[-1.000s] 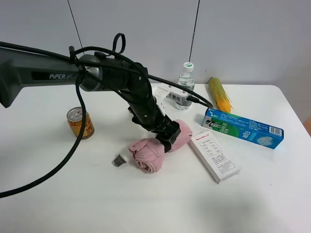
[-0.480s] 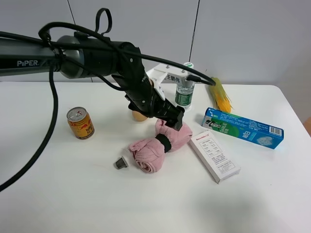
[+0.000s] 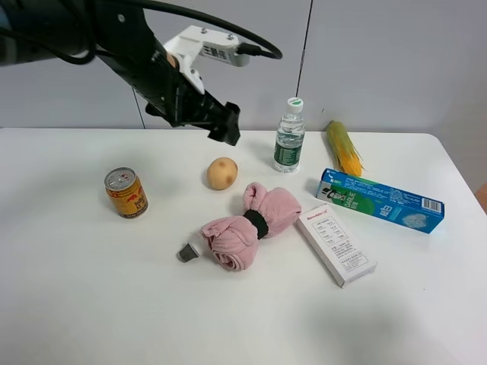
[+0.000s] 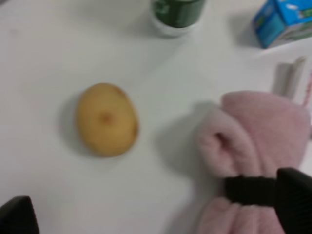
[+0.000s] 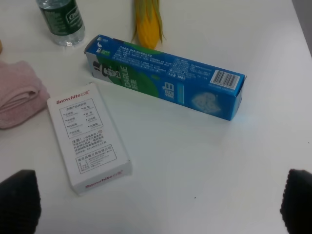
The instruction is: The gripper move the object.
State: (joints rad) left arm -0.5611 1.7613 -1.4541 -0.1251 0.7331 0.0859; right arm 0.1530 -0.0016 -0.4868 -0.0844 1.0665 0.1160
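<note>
The left gripper (image 3: pixel 225 123) hangs high over the desk (image 3: pixel 91 304), spread wide and empty. The pink towel (image 3: pixel 245 226) lies on the desk near a potato (image 3: pixel 221 173). Only the right gripper's (image 5: pixel 156 200) cut-off tips show, seemingly spread too.

Towel (image 4: pixel 263 126) partly off-frame, blurry

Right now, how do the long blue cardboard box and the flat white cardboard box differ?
Colour: the long blue cardboard box is blue-green; the flat white cardboard box is white with red lettering. Shape: the blue one is longer and slimmer, the white one broader. Place: the white one lies nearer the pink rolled towel than the blue. Both lie flat.
</note>
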